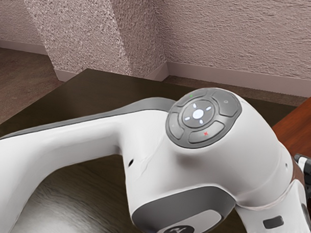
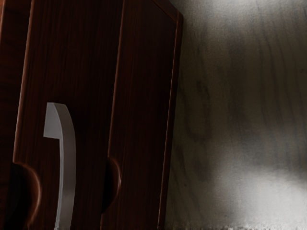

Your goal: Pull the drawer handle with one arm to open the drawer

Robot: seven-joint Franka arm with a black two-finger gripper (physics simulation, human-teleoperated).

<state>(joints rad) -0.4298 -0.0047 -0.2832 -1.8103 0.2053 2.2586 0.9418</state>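
Table (image 1: 93,93): dark wood-grain top, glossy, with a pale light patch on it. One item stands on it, a reddish-brown drawer cabinet (image 1: 301,124) at the exterior view's right edge. Its lower edge meets the tabletop.

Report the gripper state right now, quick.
Gripper: cannot be told, open or shut. The wrist view looks at the silver drawer handle.

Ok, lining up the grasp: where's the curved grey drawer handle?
Wrist view: the curved grey handle sits on the dark reddish wooden drawer front, between two rounded recesses.
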